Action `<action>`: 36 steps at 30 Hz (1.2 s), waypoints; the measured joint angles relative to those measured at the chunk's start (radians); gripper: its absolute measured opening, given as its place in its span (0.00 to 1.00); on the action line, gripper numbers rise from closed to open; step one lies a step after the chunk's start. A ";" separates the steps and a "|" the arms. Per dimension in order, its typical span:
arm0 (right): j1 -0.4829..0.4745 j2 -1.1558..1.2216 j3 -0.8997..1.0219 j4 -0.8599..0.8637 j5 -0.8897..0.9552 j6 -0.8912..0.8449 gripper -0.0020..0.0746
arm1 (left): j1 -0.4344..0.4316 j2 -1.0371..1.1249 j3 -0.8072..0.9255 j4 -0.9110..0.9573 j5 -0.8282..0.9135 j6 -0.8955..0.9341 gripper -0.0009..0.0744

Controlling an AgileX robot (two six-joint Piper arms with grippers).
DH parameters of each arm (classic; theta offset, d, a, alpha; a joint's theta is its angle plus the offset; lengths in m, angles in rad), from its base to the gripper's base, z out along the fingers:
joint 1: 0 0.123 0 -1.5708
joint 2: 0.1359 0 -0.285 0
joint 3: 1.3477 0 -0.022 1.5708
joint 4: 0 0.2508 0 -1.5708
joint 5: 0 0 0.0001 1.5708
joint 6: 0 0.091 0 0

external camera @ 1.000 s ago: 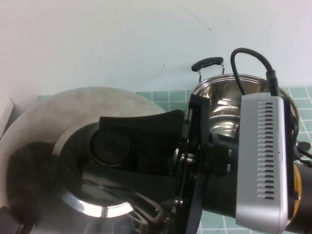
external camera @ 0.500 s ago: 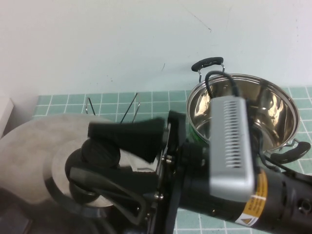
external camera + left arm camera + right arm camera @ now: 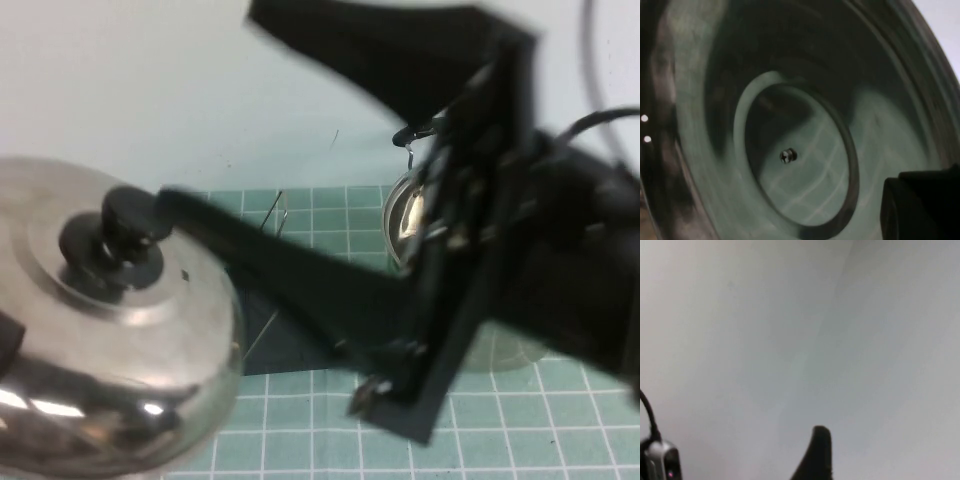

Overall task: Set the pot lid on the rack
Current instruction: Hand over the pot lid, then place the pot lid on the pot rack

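High view, left: the lid [image 3: 110, 330], dome and black knob [image 3: 125, 222] up, is held above the table, tilted, filling the lower left; the left wrist view shows its underside [image 3: 790, 150] close up. The left gripper is nearly closed on the lid. Centre: rack [image 3: 285, 335] on the green mat [image 3: 330, 440], partly hidden. Right: right gripper [image 3: 215, 120], raised, jaws spread wide and empty, masking the pot [image 3: 405, 215].
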 joint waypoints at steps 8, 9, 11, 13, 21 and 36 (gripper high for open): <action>0.000 -0.308 -0.002 0.084 0.608 -0.306 0.65 | 0.000 0.278 -0.226 0.353 0.033 0.017 0.10; 0.000 -0.340 -0.002 0.089 0.689 -0.318 0.58 | 0.000 0.321 -0.247 0.366 0.012 0.023 0.10; 0.000 -0.420 -0.002 0.099 0.886 -0.336 0.37 | 0.000 0.433 -0.303 0.384 -0.039 0.054 0.10; 0.000 -0.498 -0.002 0.099 1.048 -0.340 0.19 | 0.000 0.551 -0.354 0.399 -0.079 0.091 0.10; 0.000 -0.702 -0.003 0.015 1.640 -0.252 0.04 | 0.000 0.838 -0.529 0.500 -0.074 0.169 0.10; 0.000 -0.725 -0.003 -0.074 1.808 -0.154 0.03 | -0.282 1.056 -0.600 0.695 0.312 0.234 0.10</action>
